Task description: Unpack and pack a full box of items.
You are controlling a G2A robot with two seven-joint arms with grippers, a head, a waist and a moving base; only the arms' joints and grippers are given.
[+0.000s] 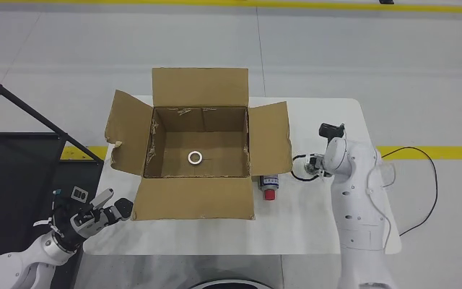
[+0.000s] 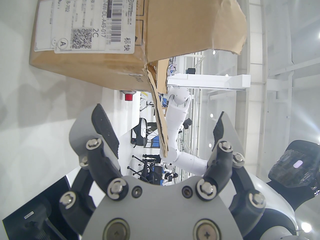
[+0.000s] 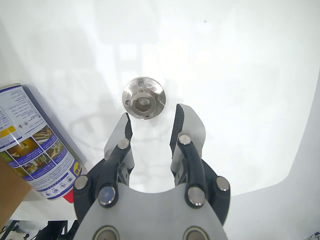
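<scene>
Now: an open cardboard box (image 1: 198, 199) sits mid-table, flaps spread.
At the table's (image 1: 325, 224) left edge the left gripper (image 2: 161, 116) hangs empty with its fingers spread wide, facing the box's outer wall, which carries white shipping labels (image 2: 92, 23) with barcodes. Inside the box lies a small ring (image 1: 195, 157), perhaps tape; it is too small to tell. Just right of the box a spray can (image 3: 37, 146) lies on its side, its printed label partly cut off. The right gripper (image 3: 153, 113), moderately parted and empty, hovers just short of a metal flange (image 3: 143, 98).
</scene>
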